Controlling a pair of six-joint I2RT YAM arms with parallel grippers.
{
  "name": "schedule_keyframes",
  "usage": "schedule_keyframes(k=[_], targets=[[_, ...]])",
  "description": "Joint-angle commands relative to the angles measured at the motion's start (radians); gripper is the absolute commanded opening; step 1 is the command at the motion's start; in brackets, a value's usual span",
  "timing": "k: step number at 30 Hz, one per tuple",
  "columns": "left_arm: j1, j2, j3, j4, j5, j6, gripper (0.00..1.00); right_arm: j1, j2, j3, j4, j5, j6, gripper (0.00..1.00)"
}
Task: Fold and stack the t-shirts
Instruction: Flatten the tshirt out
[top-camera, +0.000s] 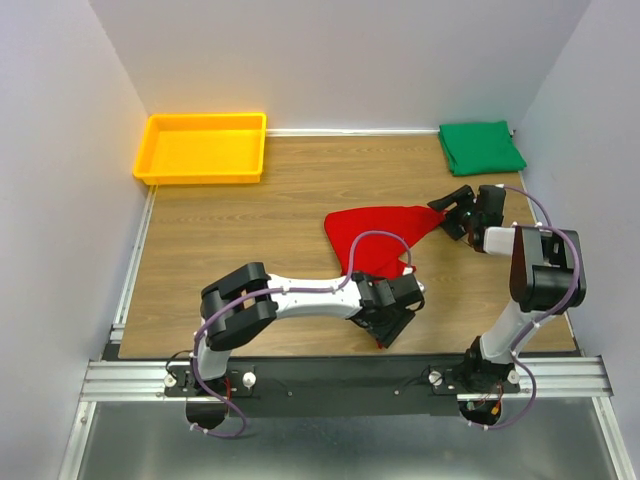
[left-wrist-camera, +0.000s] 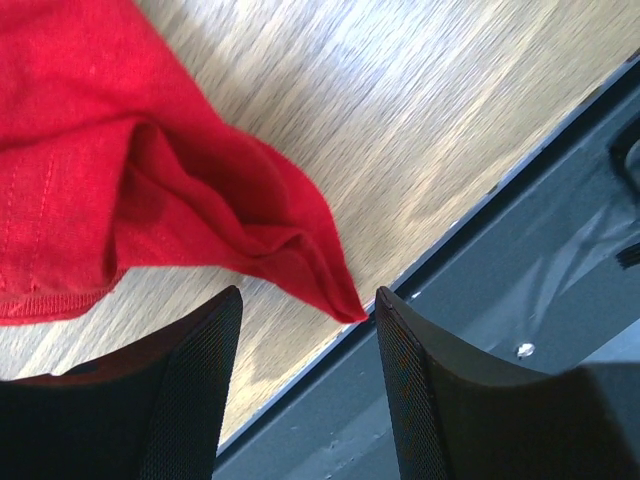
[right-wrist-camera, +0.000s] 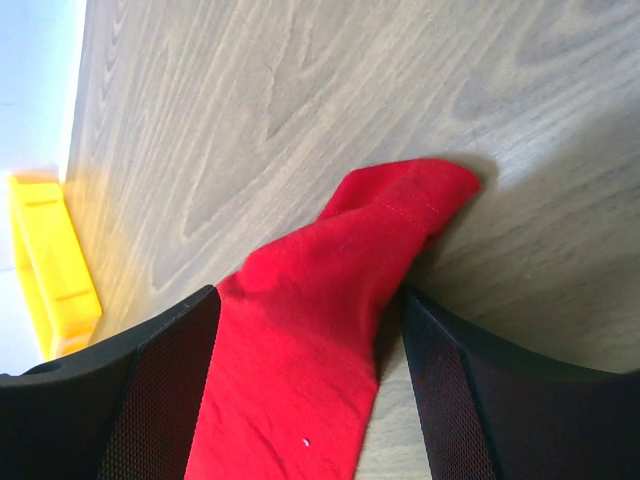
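The red t-shirt (top-camera: 370, 235) lies crumpled mid-table, one corner pulled to a point on the right. My right gripper (top-camera: 442, 213) is at that point. In the right wrist view the red t-shirt (right-wrist-camera: 320, 330) runs between the wide-apart jaws, which do not pinch it; a dark gap shows beside the right finger (right-wrist-camera: 470, 390). My left gripper (top-camera: 388, 330) hangs open at the shirt's near corner by the table's front edge. There a pointed tip of the red t-shirt (left-wrist-camera: 340, 300) ends just ahead of the fingertips, ungripped. The green t-shirt (top-camera: 482, 147) lies folded at the back right.
A yellow tray (top-camera: 205, 178) stands at the back left and also shows as the yellow tray (right-wrist-camera: 50, 265) in the right wrist view. The black and metal rail (left-wrist-camera: 500, 300) runs along the front edge under my left gripper. White walls close in three sides.
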Motion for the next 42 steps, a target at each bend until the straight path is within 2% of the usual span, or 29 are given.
schedule_keyframes(k=[1, 6, 13, 14, 15, 16, 18, 19, 20, 21, 23, 24, 25, 26, 27, 30, 31, 33, 34, 36, 37, 39, 40, 41, 42], targets=[[-0.004, 0.020, 0.040, -0.013, 0.015, 0.017, 0.64, -0.004, 0.039, -0.003, 0.005, -0.006, 0.023, 0.78], [-0.002, 0.059, 0.049, -0.030, 0.007, 0.014, 0.61, -0.004, 0.041, -0.008, 0.015, -0.004, 0.029, 0.78], [-0.004, 0.062, 0.048, -0.067, -0.025, 0.000, 0.43, -0.004, 0.053, -0.009, 0.028, -0.006, 0.035, 0.76], [-0.002, 0.057, 0.045, -0.068, -0.025, -0.001, 0.32, -0.005, 0.056, -0.008, 0.031, -0.006, 0.035, 0.74], [-0.004, 0.051, 0.034, -0.072, -0.025, -0.007, 0.27, -0.004, 0.059, -0.006, 0.031, -0.007, 0.035, 0.71], [-0.002, 0.039, 0.028, -0.081, -0.057, -0.007, 0.14, -0.004, 0.062, -0.005, 0.031, -0.006, 0.036, 0.70], [-0.002, 0.023, 0.016, -0.094, -0.071, -0.015, 0.05, -0.004, 0.064, -0.003, 0.031, -0.007, 0.035, 0.62], [-0.002, 0.001, -0.003, -0.110, -0.089, -0.021, 0.03, -0.004, 0.062, -0.002, 0.031, -0.009, 0.032, 0.49], [-0.001, -0.015, -0.013, -0.118, -0.103, -0.026, 0.00, -0.004, 0.054, -0.003, 0.031, -0.007, 0.033, 0.42], [0.004, -0.032, -0.036, -0.125, -0.141, -0.029, 0.00, -0.004, 0.047, -0.003, 0.029, -0.004, 0.033, 0.30], [0.024, -0.099, -0.069, -0.141, -0.186, -0.032, 0.00, -0.004, 0.021, 0.004, 0.005, 0.007, 0.026, 0.20], [0.060, -0.124, -0.081, -0.145, -0.262, -0.027, 0.00, -0.005, 0.012, 0.026, -0.012, 0.010, 0.020, 0.15], [0.082, -0.176, -0.105, -0.150, -0.316, -0.024, 0.00, -0.004, 0.001, 0.039, -0.032, 0.022, -0.003, 0.04], [0.114, -0.197, -0.112, -0.166, -0.367, 0.000, 0.00, -0.004, -0.013, 0.056, -0.067, 0.031, -0.014, 0.01], [0.184, -0.237, -0.121, -0.171, -0.458, 0.020, 0.00, -0.005, -0.039, 0.078, -0.076, 0.045, -0.028, 0.01], [0.336, -0.277, -0.107, -0.158, -0.590, 0.138, 0.00, -0.007, -0.084, 0.127, -0.107, 0.068, -0.051, 0.01], [0.447, -0.280, -0.057, -0.148, -0.617, 0.181, 0.00, -0.008, -0.103, 0.182, -0.119, 0.083, -0.069, 0.01], [0.546, -0.268, 0.023, -0.128, -0.702, 0.296, 0.00, -0.015, -0.113, 0.255, -0.165, 0.100, -0.091, 0.01], [0.632, -0.239, 0.131, -0.109, -0.718, 0.333, 0.00, -0.016, -0.113, 0.294, -0.181, 0.111, -0.112, 0.01], [0.723, -0.190, 0.282, -0.105, -0.718, 0.393, 0.00, -0.025, -0.104, 0.430, -0.211, 0.109, -0.129, 0.01], [0.798, -0.125, 0.472, -0.122, -0.714, 0.434, 0.00, -0.028, -0.096, 0.476, -0.219, 0.096, -0.141, 0.01], [0.850, -0.045, 0.703, -0.166, -0.715, 0.438, 0.00, -0.042, -0.093, 0.614, -0.225, 0.079, -0.151, 0.01], [0.873, 0.036, 0.950, -0.186, -0.712, 0.445, 0.00, -0.045, -0.090, 0.668, -0.225, 0.071, -0.157, 0.01], [0.896, 0.063, 1.055, -0.190, -0.712, 0.468, 0.00, -0.051, -0.087, 0.711, -0.227, 0.054, -0.160, 0.01], [0.903, 0.050, 1.074, -0.127, -0.714, 0.471, 0.00, -0.056, -0.084, 0.753, -0.225, 0.045, -0.163, 0.01]])
